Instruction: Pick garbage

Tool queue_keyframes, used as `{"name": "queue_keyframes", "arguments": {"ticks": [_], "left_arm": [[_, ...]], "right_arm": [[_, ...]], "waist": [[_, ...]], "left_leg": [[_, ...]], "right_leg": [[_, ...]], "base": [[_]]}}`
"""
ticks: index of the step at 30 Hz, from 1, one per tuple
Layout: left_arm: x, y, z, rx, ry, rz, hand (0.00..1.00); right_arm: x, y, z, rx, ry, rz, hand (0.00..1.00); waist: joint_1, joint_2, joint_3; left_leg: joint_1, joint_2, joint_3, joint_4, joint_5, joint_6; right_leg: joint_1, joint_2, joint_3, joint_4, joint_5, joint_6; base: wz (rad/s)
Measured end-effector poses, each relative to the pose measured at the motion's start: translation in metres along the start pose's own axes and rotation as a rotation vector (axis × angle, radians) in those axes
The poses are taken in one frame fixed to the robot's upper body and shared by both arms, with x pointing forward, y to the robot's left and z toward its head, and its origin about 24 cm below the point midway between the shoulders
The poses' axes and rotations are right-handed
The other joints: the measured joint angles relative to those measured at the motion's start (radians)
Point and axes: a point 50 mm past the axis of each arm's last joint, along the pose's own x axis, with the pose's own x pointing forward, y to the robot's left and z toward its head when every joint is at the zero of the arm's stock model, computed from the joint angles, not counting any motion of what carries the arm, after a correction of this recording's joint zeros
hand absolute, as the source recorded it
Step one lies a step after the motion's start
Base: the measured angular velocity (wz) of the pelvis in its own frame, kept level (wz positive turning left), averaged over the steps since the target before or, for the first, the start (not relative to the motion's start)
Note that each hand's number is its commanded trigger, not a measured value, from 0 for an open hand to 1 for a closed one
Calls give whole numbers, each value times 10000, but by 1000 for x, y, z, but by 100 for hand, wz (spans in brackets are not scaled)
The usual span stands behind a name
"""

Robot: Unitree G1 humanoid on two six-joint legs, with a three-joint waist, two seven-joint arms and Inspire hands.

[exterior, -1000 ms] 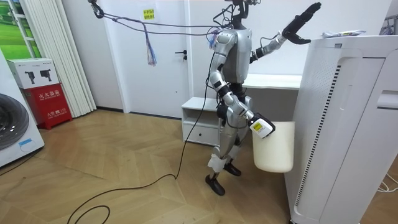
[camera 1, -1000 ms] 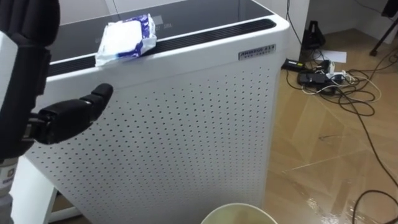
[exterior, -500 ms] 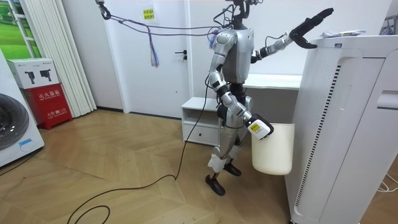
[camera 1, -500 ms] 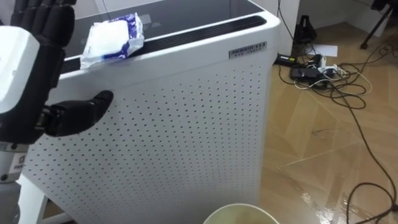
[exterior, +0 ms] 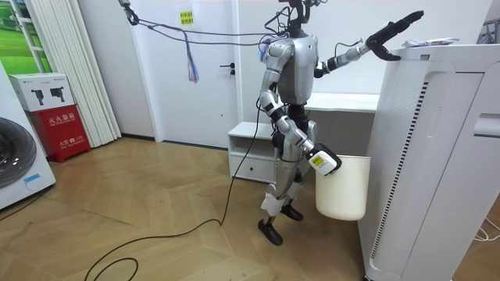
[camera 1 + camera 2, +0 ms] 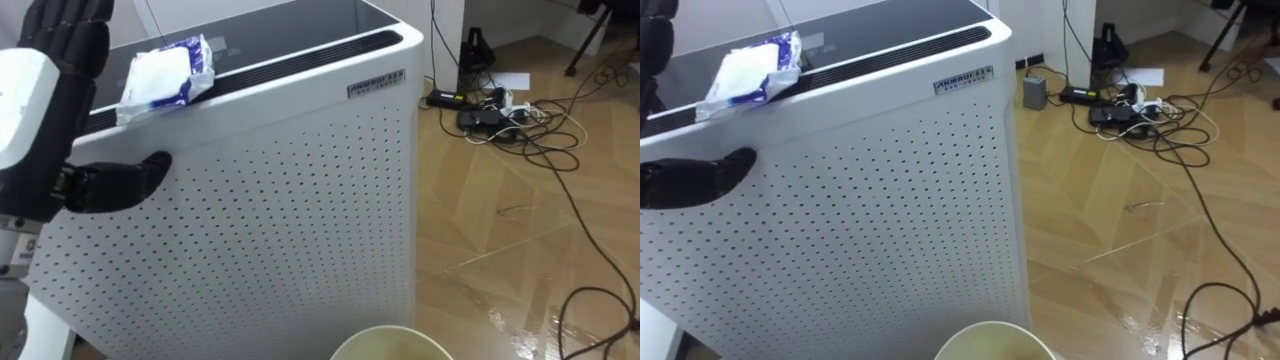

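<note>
Garbage packet (image 6: 160, 78): up on the tall white machine (image 6: 280, 200), untouched. Moved the left hand (image 6: 70, 45) closer just now, fingers straight and wide, holding nothing. The right hand (image 5: 315, 154) is holding the bin (image 5: 348, 191) by its rim. Nearly time to grab.

Silver body, black robot hand (image 6: 68, 48) (white-backed).

The left hand (image 6: 65, 50) is sliced by the top and left edges of the left eye view, its fingertips lost. The white bin (image 6: 385, 338) pokes in at the bottom edge, just an arc of rim. The air purifier (image 6: 270, 220) runs off the left and bottom edges. In the room view the packet (image 5: 431, 41) on the purifier's top, by the edge facing the robot, is too small to make out, but the right hand (image 5: 323, 162) at the bin's rim is plain to see.
</note>
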Motion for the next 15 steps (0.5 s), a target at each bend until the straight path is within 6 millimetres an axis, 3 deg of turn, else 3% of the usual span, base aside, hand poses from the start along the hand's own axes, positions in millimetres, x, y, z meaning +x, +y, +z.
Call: {"name": "queue_keyframes", "arguments": {"ticks": [4, 8, 15], "left_arm": [[4, -1, -3, 43, 100, -185, 0], [11, 1, -9, 71, 143, -569, 0], [18, 2, -19, 156, 332, -1146, 0]], "right_arm": [[-1, -4, -1, -210, 194, -45, 100], [-2, -7, -2, -834, 375, -62, 100], [-2, -9, 2, -1121, 523, -5, 100]], "waist": [[36, 35, 9], [10, 123, 70], [-18, 219, 64]], "left_leg": [[3, 7, 0, 3, 8, 10], [-16, 13, 0, 5, 45, 32], [-71, -2, 114, -111, 210, 32]], "right_leg": [[-16, -1, -1, 25, 0, 0], [-45, -28, -1, 66, 3, 6], [-323, -70, 93, 337, -5, 5]], "base": [[0], [0], [-4]]}}
